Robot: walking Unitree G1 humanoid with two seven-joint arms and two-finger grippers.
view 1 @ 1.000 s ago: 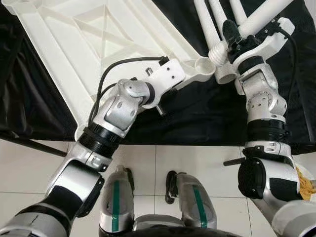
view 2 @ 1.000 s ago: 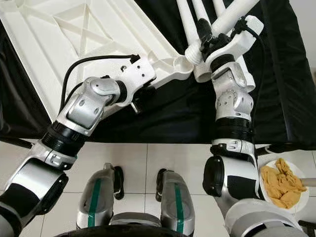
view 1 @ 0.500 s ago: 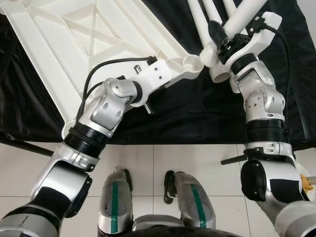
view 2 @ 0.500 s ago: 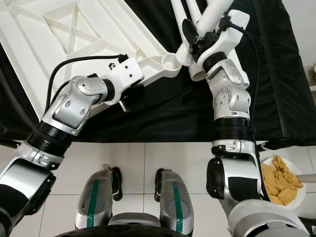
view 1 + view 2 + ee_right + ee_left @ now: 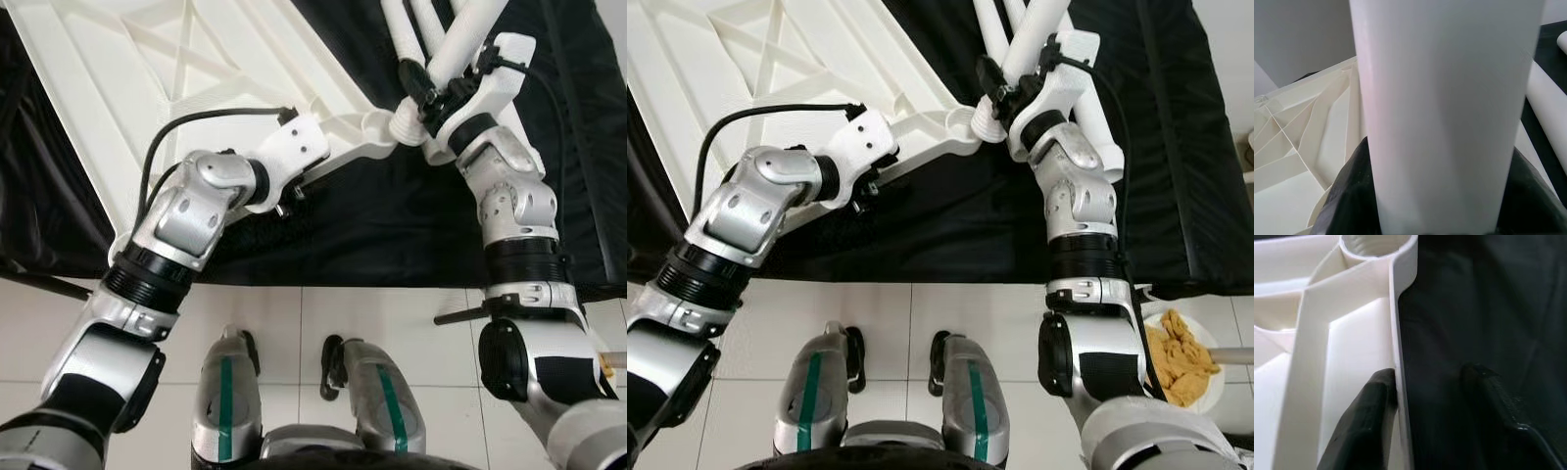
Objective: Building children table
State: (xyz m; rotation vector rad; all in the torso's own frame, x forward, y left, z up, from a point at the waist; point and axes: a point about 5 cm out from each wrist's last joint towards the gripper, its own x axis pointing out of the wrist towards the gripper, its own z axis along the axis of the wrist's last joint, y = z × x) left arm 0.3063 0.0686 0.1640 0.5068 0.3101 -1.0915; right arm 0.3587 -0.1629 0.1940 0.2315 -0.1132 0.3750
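With our left hand (image 5: 1422, 396) open around the upturned tabletop (image 5: 118, 88) rim on the black surface (image 5: 372, 225), our right hand (image 5: 436, 93) clamps the leg (image 5: 460, 44); keep its threaded end square to the corner socket (image 5: 1376, 242) before twisting.

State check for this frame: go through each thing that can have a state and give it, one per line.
Tabletop: upside down on the black cloth, ribbed underside up.
Corner socket: open, no leg screwed in yet.
Held leg: tilted, threaded end at the socket.
Spare legs: loose on the cloth.
Left gripper: open around the tabletop edge.
Right gripper: shut on the held leg.
Plate: on the floor, holding yellow pieces.
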